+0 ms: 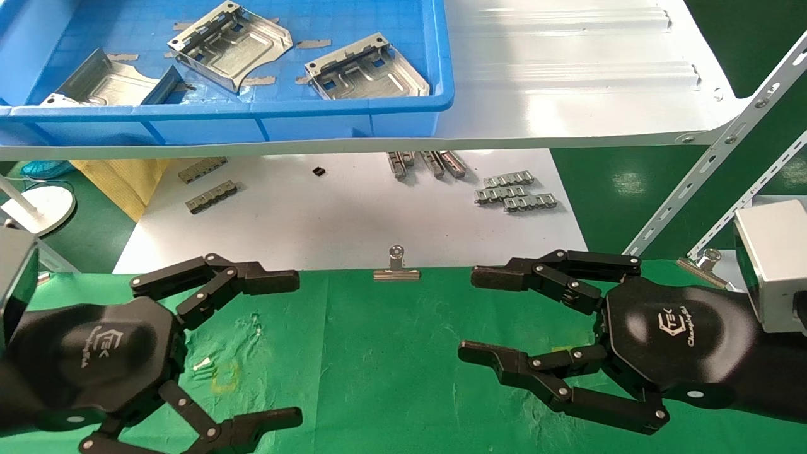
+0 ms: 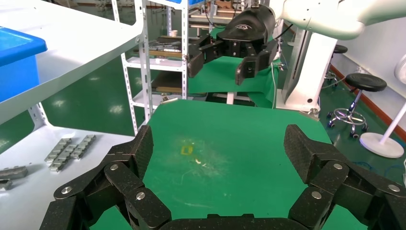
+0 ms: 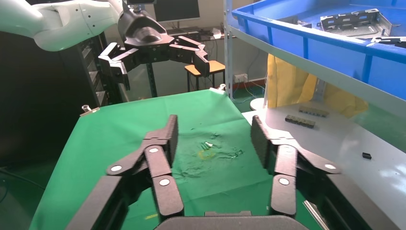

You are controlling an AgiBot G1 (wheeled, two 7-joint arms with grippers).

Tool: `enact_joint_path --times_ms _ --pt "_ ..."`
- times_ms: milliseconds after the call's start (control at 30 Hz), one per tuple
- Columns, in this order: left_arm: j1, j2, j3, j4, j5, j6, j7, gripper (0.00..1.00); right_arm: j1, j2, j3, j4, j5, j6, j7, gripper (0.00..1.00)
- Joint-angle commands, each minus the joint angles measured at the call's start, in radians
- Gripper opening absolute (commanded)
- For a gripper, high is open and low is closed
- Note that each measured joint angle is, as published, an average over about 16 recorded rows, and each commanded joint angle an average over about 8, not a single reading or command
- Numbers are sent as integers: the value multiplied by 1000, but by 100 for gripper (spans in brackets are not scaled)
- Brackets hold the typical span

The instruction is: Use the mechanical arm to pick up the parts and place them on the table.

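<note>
The head camera looks down from above on the green table [image 1: 378, 353]; each wrist camera looks low across it, facing the other arm.

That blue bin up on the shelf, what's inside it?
The blue bin holds three silver sheet-metal parts, plus small flat strips on its floor. Its near wall hides the front floor.

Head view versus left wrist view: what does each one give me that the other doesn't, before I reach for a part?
Only the head view shows the three parts lying in the blue bin on the white shelf.

Only the left wrist view shows room background: a black stool.

Both show the green table, the open left gripper and partly closed right gripper hovering empty over it, and the small metal strips.
</note>
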Motion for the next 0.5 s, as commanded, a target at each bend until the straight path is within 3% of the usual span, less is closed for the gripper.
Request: enact_joint_path --times_ms 33,500 --pt "0 0 0 0 0 0 0 100 0 0 0 0 0 0 0 0" --pt "0 0 0 0 0 0 0 100 0 0 0 0 0 0 0 0"
